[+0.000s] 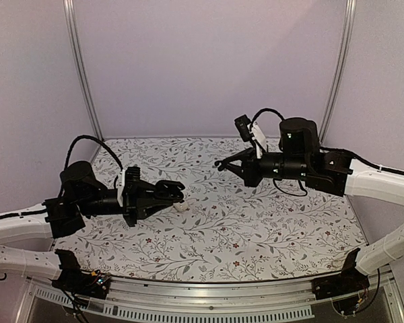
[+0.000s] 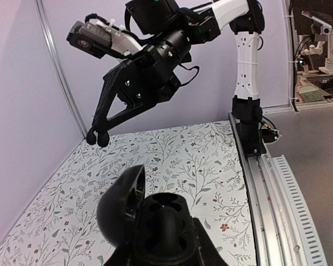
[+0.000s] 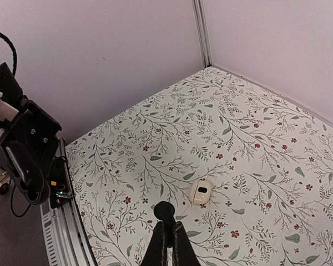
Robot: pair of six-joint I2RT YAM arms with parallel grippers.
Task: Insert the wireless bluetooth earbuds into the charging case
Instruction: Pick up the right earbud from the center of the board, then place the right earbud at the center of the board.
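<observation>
- Left gripper (image 1: 170, 192): jaws narrow, clamped on the black case (image 2: 164, 224). The case is held above the table (image 1: 256, 235), left of centre, with its lid (image 2: 122, 208) swung open.
- Right gripper (image 1: 219, 163): pinched shut and raised over mid-table, well apart from the walls, tips towards the case.
- White case (image 3: 201, 191): lies on the cloth near the left gripper, well away from every edge.
- Buds: too small to tell whether any sits in the black case or at the right tips.
- Walls close the back and sides, and a rail (image 1: 209, 293) runs along the near edge.
</observation>
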